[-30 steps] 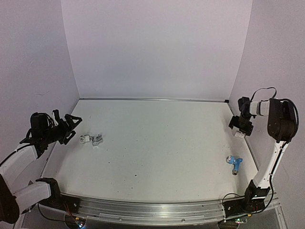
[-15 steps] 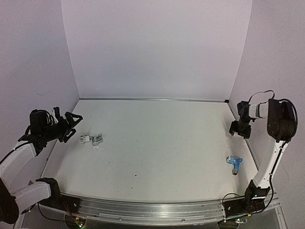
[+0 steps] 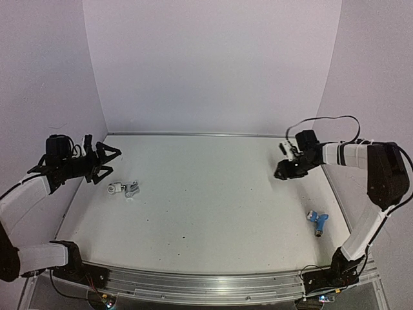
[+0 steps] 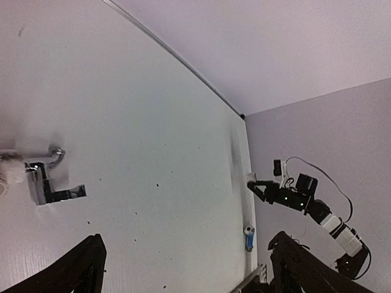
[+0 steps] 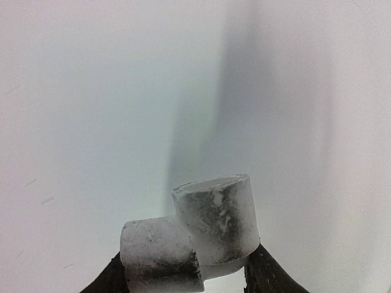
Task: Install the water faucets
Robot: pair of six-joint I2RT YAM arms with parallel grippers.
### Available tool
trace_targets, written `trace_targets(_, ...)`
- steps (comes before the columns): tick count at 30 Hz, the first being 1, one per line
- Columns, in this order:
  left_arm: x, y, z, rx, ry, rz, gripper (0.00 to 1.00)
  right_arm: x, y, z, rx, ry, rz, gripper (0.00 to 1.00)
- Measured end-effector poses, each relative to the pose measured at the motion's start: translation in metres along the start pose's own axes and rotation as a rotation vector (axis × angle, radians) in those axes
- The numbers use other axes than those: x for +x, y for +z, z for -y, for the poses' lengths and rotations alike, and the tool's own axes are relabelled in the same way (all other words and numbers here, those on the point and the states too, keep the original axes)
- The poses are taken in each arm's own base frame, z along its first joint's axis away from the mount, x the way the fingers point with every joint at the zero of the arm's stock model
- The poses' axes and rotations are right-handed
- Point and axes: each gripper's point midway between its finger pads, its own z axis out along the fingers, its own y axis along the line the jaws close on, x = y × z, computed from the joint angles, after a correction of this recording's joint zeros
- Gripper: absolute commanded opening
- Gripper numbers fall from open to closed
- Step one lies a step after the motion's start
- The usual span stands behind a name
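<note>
- Your left gripper [image 3: 108, 161] gapes wide, mid-left, near the silver faucet [image 3: 131, 188].
- Your right gripper [image 3: 282, 171] clamps a white elbow fitting [image 5: 208, 235].
- The blue faucet [image 3: 317, 220] lies lower right.

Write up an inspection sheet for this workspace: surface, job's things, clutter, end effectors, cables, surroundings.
Surface: white table, a few dark specks.
Job's things: silver faucet lying at the left; blue faucet lying near the right edge; neither is held.
Clutter: small white fitting right beside the silver faucet; whether they are joined cannot be told.
End effectors: left end effector open, empty, apart from the silver faucet; right end effector shut on a white elbow fitting.
Cables: black cable loops above the right arm.
Surroundings: plain pale walls on three sides; metal rail at the near edge.
</note>
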Motion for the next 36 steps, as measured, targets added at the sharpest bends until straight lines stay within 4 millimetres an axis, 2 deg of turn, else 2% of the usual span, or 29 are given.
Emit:
trace_targets(1,0.005,0.009,0.002,0.013,-0.009,-0.049,0.97,0.0,-0.013,-0.045,-0.095,-0.123,0.027,0.31)
trace_targets(2,0.012,0.018,0.004,0.027,-0.019,-0.102,0.97,0.002,-0.03,-0.101,-0.219,-0.267,0.068,0.31)
trace_targets(3,0.017,0.023,0.007,0.038,-0.022,-0.134,0.99,0.002,-0.037,-0.118,-0.26,-0.313,0.086,0.31)
trace_targets(4,0.029,0.034,0.015,0.065,-0.024,-0.206,0.99,0.012,-0.07,-0.194,-0.46,-0.504,0.152,0.31)
trace_targets(5,0.041,0.043,0.024,0.093,-0.025,-0.266,1.0,0.023,-0.089,-0.231,-0.56,-0.61,0.185,0.31)
trace_targets(7,0.059,0.054,0.041,0.139,-0.029,-0.355,1.0,0.052,-0.118,-0.285,-0.708,-0.802,0.223,0.31)
trace_targets(9,0.073,0.064,0.06,0.188,-0.023,-0.427,1.0,0.079,-0.131,-0.315,-0.782,-0.938,0.229,0.31)
trace_targets(11,0.088,0.072,0.079,0.235,-0.009,-0.497,1.0,0.105,-0.138,-0.336,-0.826,-1.062,0.221,0.31)
trace_targets(12,0.102,0.078,0.093,0.271,-0.002,-0.56,1.0,0.122,-0.144,-0.35,-0.853,-1.153,0.223,0.3)
trace_targets(15,0.132,0.084,0.11,0.318,0.007,-0.674,1.0,0.141,-0.152,-0.368,-0.871,-1.287,0.236,0.3)
trace_targets(16,0.149,0.088,0.116,0.333,0.006,-0.735,1.0,0.146,-0.157,-0.374,-0.876,-1.338,0.254,0.3)
trace_targets(20,0.195,0.096,0.122,0.34,-0.001,-0.885,0.97,0.144,-0.167,-0.383,-0.885,-1.413,0.311,0.29)
trace_targets(23,0.228,0.095,0.13,0.357,0.01,-0.987,0.91,0.14,-0.169,-0.387,-0.886,-1.424,0.344,0.22)
trace_targets(25,0.236,0.092,0.138,0.382,0.028,-1.018,0.84,0.137,-0.17,-0.389,-0.887,-1.429,0.366,0.21)
trace_targets(27,0.236,0.091,0.145,0.41,0.049,-1.023,0.86,0.137,-0.17,-0.39,-0.887,-1.43,0.377,0.19)
trace_targets(28,0.235,0.092,0.146,0.412,0.057,-1.016,0.9,0.136,-0.17,-0.39,-0.882,-1.426,0.378,0.22)
trace_targets(29,0.232,0.094,0.146,0.41,0.07,-1.001,0.91,0.133,-0.168,-0.389,-0.865,-1.416,0.378,0.25)
trace_targets(30,0.229,0.096,0.143,0.395,0.079,-0.985,0.92,0.13,-0.165,-0.389,-0.84,-1.401,0.377,0.36)
trace_targets(31,0.22,0.103,0.135,0.352,0.089,-0.946,0.93,0.122,-0.16,-0.387,-0.787,-1.375,0.385,0.44)
trace_targets(32,0.207,0.11,0.125,0.306,0.089,-0.897,0.94,0.117,-0.155,-0.386,-0.755,-1.333,0.376,0.45)
trace_targets(33,0.2,0.114,0.118,0.275,0.085,-0.871,0.97,0.113,-0.152,-0.385,-0.73,-1.307,0.373,0.53)
trace_targets(34,0.181,0.12,0.1,0.205,0.079,-0.794,0.98,0.106,-0.144,-0.383,-0.698,-1.235,0.363,0.58)
trace_targets(36,0.158,0.121,0.074,0.106,0.076,-0.691,0.99,0.1,-0.129,-0.378,-0.671,-1.101,0.32,0.66)
